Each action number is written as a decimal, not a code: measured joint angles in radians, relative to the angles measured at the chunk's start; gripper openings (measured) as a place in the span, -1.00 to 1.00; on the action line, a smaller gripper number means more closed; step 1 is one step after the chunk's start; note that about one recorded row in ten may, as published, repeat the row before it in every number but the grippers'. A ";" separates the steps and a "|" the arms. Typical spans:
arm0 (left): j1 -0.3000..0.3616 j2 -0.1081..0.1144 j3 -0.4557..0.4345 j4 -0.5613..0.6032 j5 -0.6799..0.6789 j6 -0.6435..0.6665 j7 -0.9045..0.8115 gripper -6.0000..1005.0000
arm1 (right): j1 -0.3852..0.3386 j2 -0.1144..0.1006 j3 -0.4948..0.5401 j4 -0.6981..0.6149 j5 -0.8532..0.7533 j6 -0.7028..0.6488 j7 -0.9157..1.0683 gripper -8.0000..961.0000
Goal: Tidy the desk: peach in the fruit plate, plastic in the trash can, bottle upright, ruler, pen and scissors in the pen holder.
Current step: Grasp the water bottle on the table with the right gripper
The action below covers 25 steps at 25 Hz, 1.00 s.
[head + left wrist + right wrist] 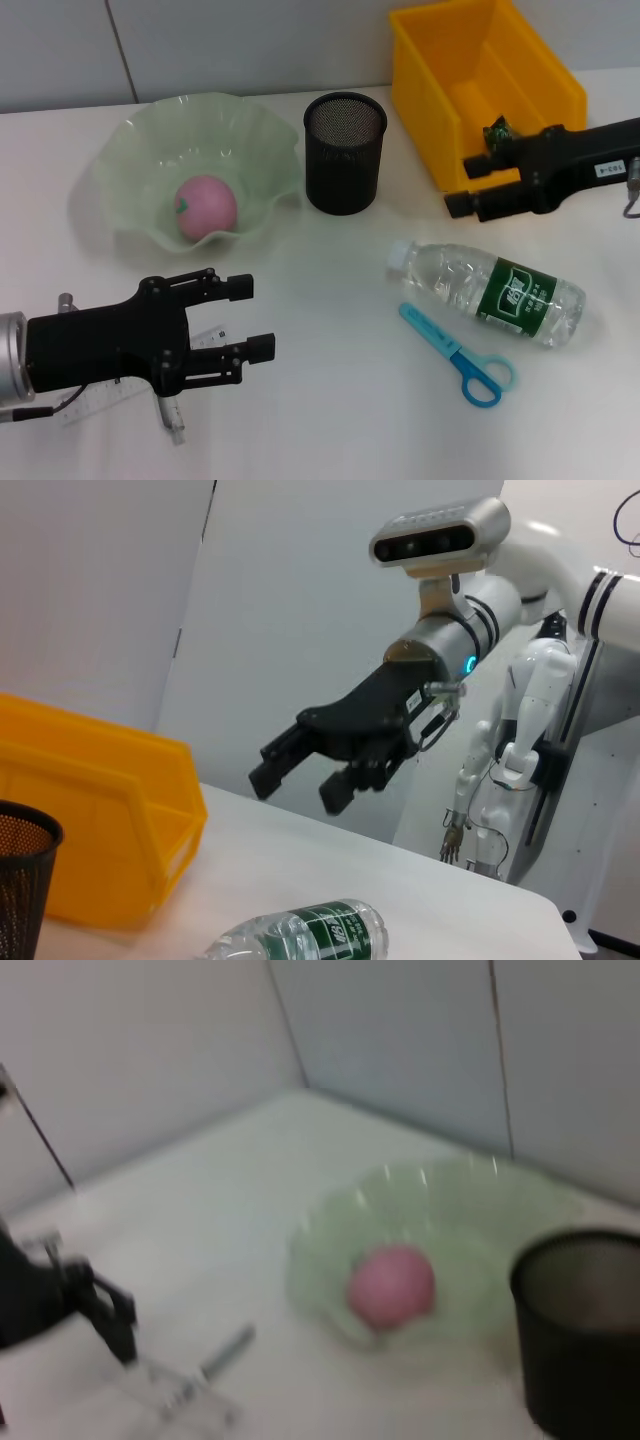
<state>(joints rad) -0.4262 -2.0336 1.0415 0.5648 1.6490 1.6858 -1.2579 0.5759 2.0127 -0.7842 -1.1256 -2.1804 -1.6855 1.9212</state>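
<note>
Bottle (488,291) lies (sideways) between scissors (458,356) and bin (480,85)

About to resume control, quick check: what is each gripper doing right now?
Left gripper: open, empty, hovering over the ruler and pen.
Right gripper: open, holding nothing, at the front wall of the yellow bin.

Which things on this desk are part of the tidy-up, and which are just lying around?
Part of the job:
peach
fruit plate
bottle
scissors
pen holder
yellow bin
ruler
pen

Just lying about:
nothing visible
</note>
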 joint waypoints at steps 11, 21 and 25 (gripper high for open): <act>-0.002 0.000 -0.002 0.000 0.000 -0.001 0.000 0.54 | 0.062 0.000 -0.013 -0.054 -0.140 -0.057 0.028 0.54; -0.002 0.000 -0.019 -0.004 0.000 0.000 0.000 0.54 | 0.099 0.020 -0.122 -0.102 -0.294 -0.088 0.074 0.55; -0.002 -0.001 -0.019 -0.004 0.000 -0.001 0.000 0.54 | 0.121 0.025 -0.148 -0.120 -0.362 -0.087 0.084 0.56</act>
<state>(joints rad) -0.4282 -2.0349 1.0229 0.5608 1.6490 1.6851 -1.2578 0.6968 2.0375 -0.9318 -1.2454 -2.5425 -1.7726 2.0055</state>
